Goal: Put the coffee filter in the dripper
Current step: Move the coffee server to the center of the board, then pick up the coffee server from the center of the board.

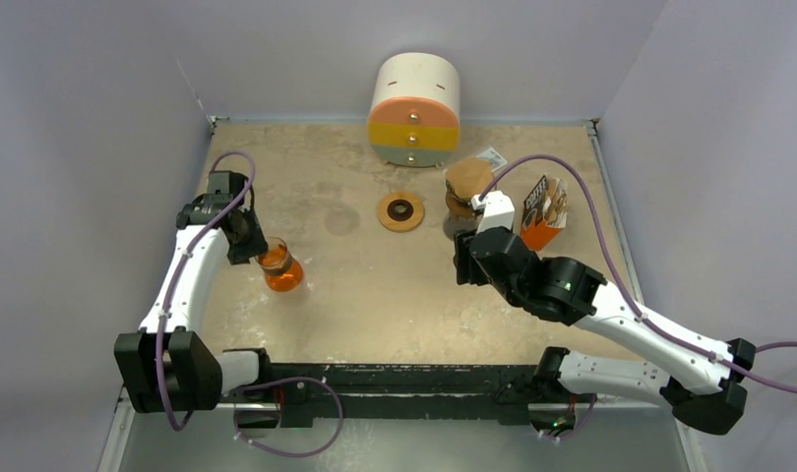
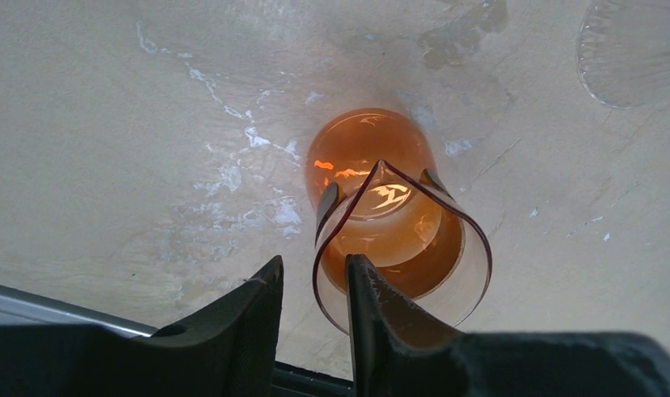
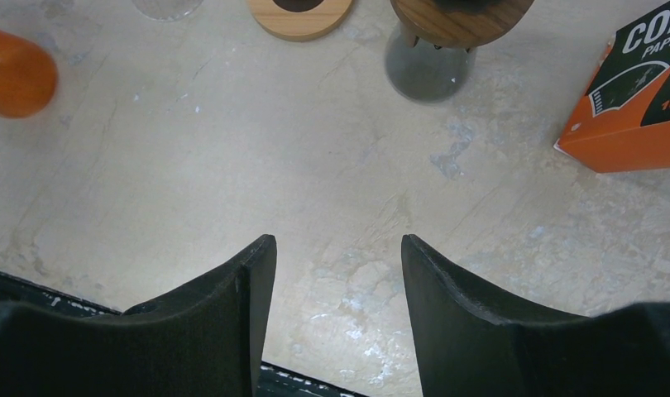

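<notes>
The dripper (image 1: 279,267) is an orange glass vessel with a waist and a pinched spout, standing upright at the left of the table. My left gripper (image 2: 313,260) straddles its rim (image 2: 319,248): one finger (image 2: 373,306) is inside the mouth against the glass, and the other finger (image 2: 249,306) is outside with a gap to the wall. An orange and black box of paper filters (image 1: 542,218) stands at the right, with brownish paper showing at its open top. My right gripper (image 3: 338,240) hangs open over bare table, left of the box, with nothing between its fingers.
A flat wooden ring (image 1: 400,211) lies mid-table, and a clear ribbed glass piece (image 2: 629,50) lies between it and the dripper. A wood-topped stand (image 1: 468,182) is beside the box. A round drawer unit (image 1: 414,108) stands at the back wall.
</notes>
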Tool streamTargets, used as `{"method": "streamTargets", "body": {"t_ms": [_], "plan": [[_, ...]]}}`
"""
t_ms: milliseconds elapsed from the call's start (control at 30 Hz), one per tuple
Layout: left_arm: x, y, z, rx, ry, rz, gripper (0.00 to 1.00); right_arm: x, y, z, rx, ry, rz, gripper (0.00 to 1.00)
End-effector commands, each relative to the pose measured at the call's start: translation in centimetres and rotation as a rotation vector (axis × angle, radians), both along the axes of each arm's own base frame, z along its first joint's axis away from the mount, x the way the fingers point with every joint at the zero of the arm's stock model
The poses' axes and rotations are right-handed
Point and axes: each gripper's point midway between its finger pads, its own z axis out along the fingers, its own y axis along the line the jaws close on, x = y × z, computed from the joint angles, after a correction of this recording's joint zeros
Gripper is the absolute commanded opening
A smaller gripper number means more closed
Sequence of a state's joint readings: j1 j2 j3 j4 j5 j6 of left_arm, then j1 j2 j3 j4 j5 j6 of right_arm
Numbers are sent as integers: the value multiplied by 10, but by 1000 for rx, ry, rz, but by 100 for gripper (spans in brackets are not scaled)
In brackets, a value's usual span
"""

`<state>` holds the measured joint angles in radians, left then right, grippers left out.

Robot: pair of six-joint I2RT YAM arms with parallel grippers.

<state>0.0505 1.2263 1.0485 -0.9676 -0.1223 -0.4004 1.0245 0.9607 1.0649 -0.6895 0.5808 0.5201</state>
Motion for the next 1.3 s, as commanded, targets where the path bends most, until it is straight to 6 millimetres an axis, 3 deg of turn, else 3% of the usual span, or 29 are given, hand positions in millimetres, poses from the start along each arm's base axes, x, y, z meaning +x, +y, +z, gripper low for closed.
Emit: {"method": "streamTargets", "body": {"t_ms": [0, 433, 600, 867, 1000, 1267], "plan": [[11, -3, -3, -30, -27, -8, 30, 3, 2, -1, 1, -10, 0, 61], [16, -12, -10, -79, -29, -22, 0, 2, 0, 3, 12, -14, -4, 61], [17, -17, -9, -106, -40, -35, 0, 1, -4, 7, 17, -18, -11, 61], [13, -35, 10, -182, -101, -105, 0, 2, -9, 14, 16, -35, -23, 61], [10, -52, 24, -202, -128, -175, 0, 1, -9, 18, 21, -39, -17, 61], [-1, -119, 42, -166, -144, -364, 0, -1, -16, 19, 17, -38, -36, 61]]}}
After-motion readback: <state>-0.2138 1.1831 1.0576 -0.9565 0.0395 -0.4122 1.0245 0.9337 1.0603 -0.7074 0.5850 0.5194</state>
